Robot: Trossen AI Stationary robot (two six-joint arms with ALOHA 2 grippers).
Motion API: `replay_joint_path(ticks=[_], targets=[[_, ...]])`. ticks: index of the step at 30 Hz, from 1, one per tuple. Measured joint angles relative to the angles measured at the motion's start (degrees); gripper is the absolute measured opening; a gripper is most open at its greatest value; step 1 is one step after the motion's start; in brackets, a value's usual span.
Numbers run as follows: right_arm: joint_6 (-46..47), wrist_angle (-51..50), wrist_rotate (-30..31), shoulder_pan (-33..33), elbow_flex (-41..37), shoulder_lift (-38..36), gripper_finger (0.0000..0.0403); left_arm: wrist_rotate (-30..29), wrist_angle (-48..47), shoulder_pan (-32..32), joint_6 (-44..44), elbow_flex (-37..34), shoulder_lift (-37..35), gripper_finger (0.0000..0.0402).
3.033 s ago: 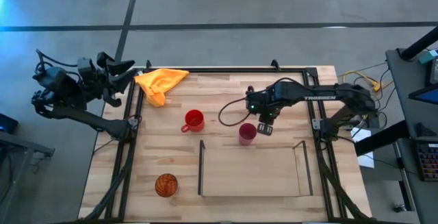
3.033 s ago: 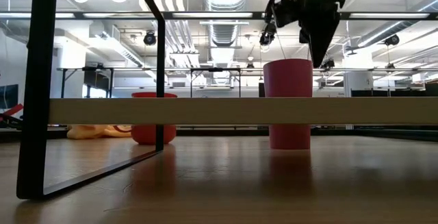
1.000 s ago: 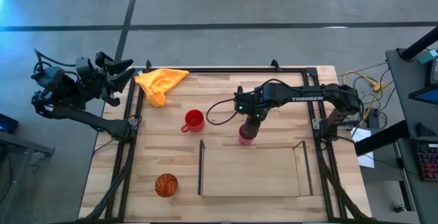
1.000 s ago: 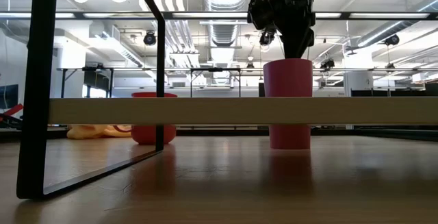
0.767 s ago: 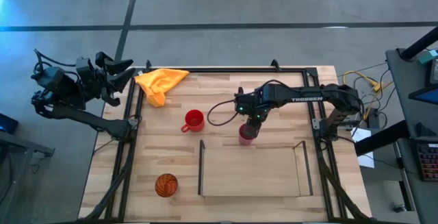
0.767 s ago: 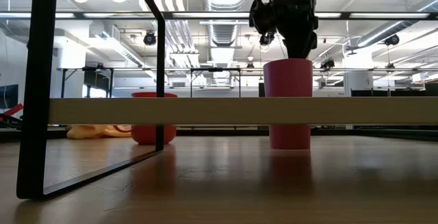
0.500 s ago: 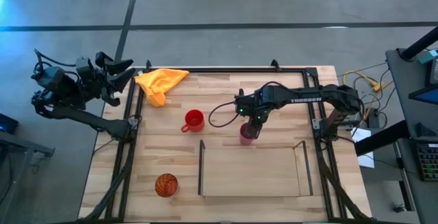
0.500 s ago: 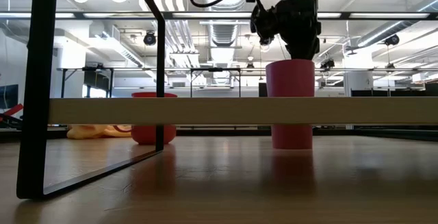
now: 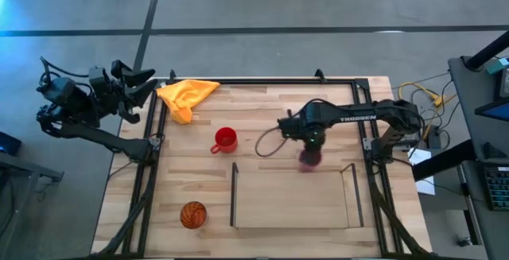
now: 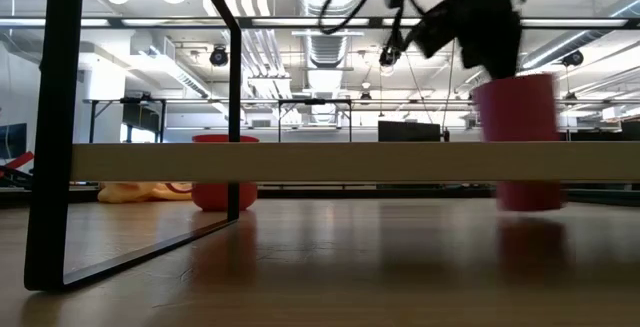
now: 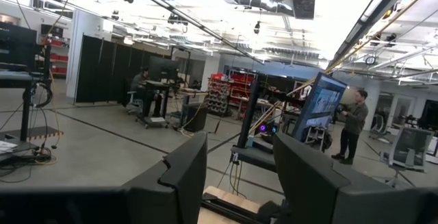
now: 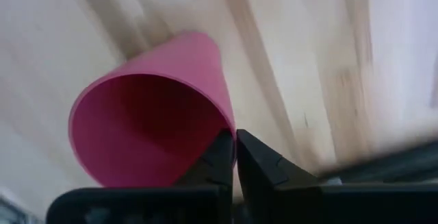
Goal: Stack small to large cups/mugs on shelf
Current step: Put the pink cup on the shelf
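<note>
The magenta-pink tumbler (image 9: 308,160) hangs upright just off the table behind the shelf (image 9: 290,200), near its right end panel, and shows blurred in the low view (image 10: 518,142). My right gripper (image 9: 312,142) is shut on its rim from above. The red mug (image 9: 225,140) stands on its base at the table's middle left. The orange cup with dark lines (image 9: 192,214) stands at the near left, outside the shelf. My left gripper (image 9: 139,85) is open and empty, off the table's far left corner. My right gripper pinches the tumbler's rim (image 12: 229,129), one finger (image 12: 217,161) inside the cup and one (image 12: 259,164) outside its wall. The fingers come from above, pointing down. The tumbler hangs upright below them. Its base does not touch the table.
A yellow-orange cloth (image 9: 184,97) lies at the far left corner. The shelf's dark end panels (image 9: 234,195) (image 9: 353,195) stand upright at its short ends. The table's black frame (image 9: 370,157) runs close to the right of the tumbler.
My right gripper, on the tumbler's rim, has gone toward the table's right edge and slightly toward the near edge, taking the tumbler along. The tumbler has stayed upright and is now held just off the table behind the shelf's right part.
</note>
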Motion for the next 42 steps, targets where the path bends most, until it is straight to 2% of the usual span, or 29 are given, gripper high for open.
replay_joint_path(ticks=[5,11,16,22,26,32,42], targets=[[3.0,-4.6,-0.1,2.7,0.0,-3.3,0.0009,0.0,-0.2,0.0,0.0,0.0,0.0,0.0156],[10.4,-4.6,0.1,5.5,0.4,-9.5,0.0009,0.0,-0.3,0.0,0.0,-0.5,0.0,0.0156],[17.6,-4.6,-2.4,8.1,0.6,-15.2,0.0009,0.0,-0.3,0.0,0.0,-1.3,0.0,0.0156],[25.0,-4.5,-2.7,12.4,0.6,-19.0,0.0009,0.0,-0.2,0.0,0.0,-1.5,0.0,0.0156],[28.6,-4.4,-2.7,15.6,0.6,-18.8,0.0009,0.0,-0.2,0.0,0.0,-1.5,0.0,0.0156],[29.5,-4.4,-2.9,20.1,0.6,-14.6,0.0009,0.0,-0.1,0.0,0.0,-1.5,0.0,0.0156],[34.9,-3.5,-5.8,23.8,0.5,-11.4,0.0009,0.0,0.1,0.0,0.0,-1.5,-0.1,0.0156]])
